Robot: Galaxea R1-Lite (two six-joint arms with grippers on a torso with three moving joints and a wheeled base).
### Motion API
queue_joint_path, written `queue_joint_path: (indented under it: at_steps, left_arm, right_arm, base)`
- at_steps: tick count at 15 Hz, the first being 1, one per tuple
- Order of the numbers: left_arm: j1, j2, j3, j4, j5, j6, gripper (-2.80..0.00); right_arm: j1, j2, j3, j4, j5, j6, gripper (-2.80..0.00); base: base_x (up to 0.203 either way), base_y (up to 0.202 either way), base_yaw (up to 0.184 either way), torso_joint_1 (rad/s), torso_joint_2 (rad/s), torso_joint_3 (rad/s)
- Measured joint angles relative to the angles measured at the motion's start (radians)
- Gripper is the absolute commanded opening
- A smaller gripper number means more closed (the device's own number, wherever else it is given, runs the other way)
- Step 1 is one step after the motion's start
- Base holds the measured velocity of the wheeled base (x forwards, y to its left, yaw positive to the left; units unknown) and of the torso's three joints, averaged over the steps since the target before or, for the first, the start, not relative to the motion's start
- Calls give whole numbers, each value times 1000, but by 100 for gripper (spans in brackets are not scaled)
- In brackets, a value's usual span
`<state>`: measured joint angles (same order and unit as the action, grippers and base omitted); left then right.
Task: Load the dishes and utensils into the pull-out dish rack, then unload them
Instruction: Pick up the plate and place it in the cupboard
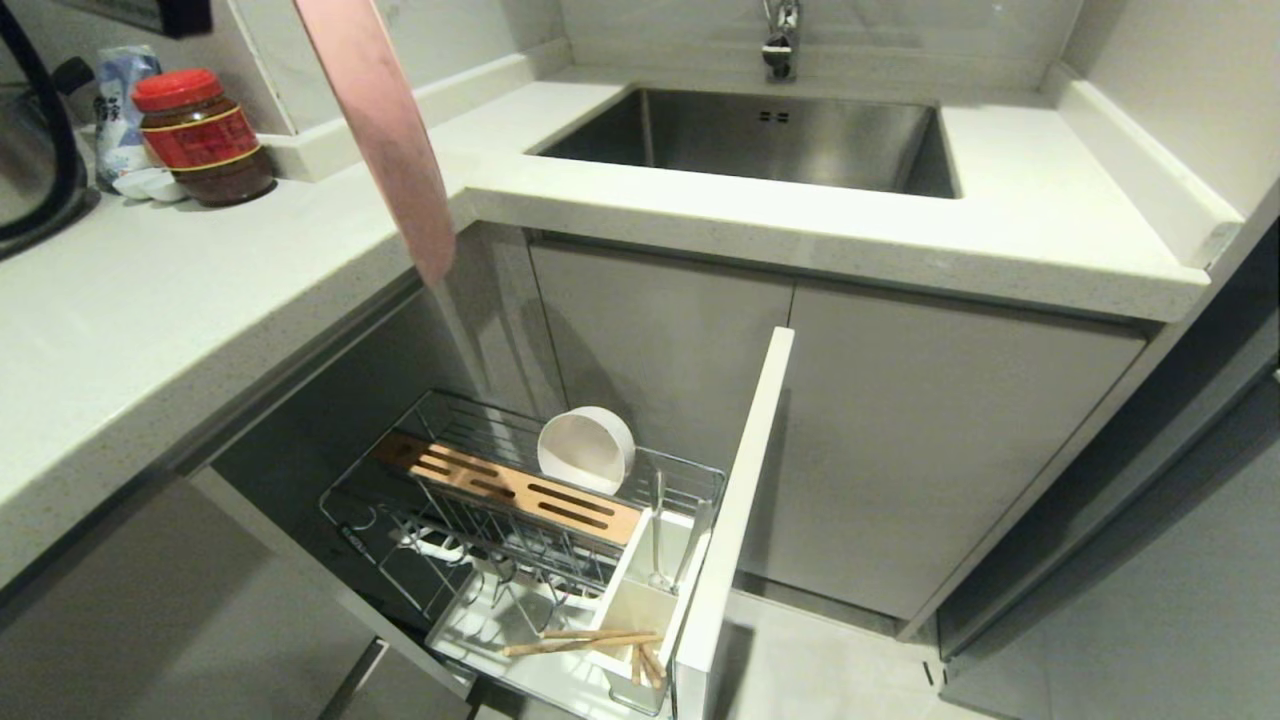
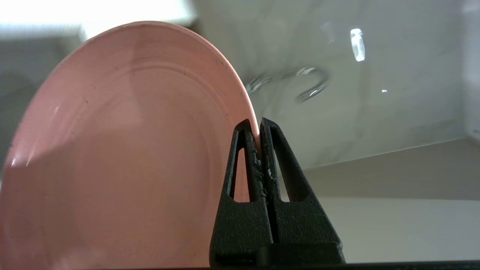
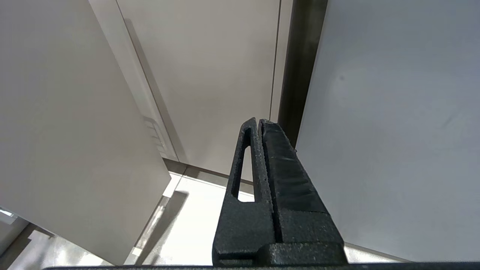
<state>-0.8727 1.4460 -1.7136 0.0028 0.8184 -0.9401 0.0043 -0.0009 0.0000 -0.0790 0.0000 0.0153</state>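
Note:
The pale-pink plate (image 1: 385,130) hangs on edge high over the counter corner, seen edge-on in the head view. In the left wrist view my left gripper (image 2: 258,125) is shut on the plate (image 2: 123,150) at its rim. Below, the pull-out dish rack (image 1: 520,520) stands pulled out, its white front panel (image 1: 735,510) open. The cream-white bowl (image 1: 587,450) stands on edge at the rack's back. Wooden chopsticks (image 1: 585,640) lie across the white cutlery box (image 1: 645,590), and slim metal cutlery (image 1: 660,535) stands in it. My right gripper (image 3: 258,122) is shut and empty, parked by the cabinet fronts.
A steel sink (image 1: 760,135) with a faucet (image 1: 782,40) is set in the white counter (image 1: 150,290). A red-lidded jar (image 1: 200,135) and a packet (image 1: 120,110) stand at the counter's back left. A dark rounded vessel (image 1: 30,150) sits at the far left.

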Motion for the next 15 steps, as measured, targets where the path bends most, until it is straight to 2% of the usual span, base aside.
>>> queue_joint_path:
  at_steps: [7,11,12,15]
  left_arm:
    - [16,1,434,-8,48,-369,-280]
    - [54,8,598,-19,48,-573,-280]
    - [61,15,621,-43,48,-600,-280]
    - [96,34,679,-175,48,-608,-280]
  right_arm:
    - [0,0,0,0,0,0,-280]
    - [0,0,0,0,0,0,-280]
    - [0,0,0,0,0,0,-280]
    - [0,0,0,0,0,0,-280]
  base:
    - [0,0,0,0,0,0]
    - [0,0,0,0,0,0]
    - [0,0,0,0,0,0]
    - [0,0,0,0,0,0]
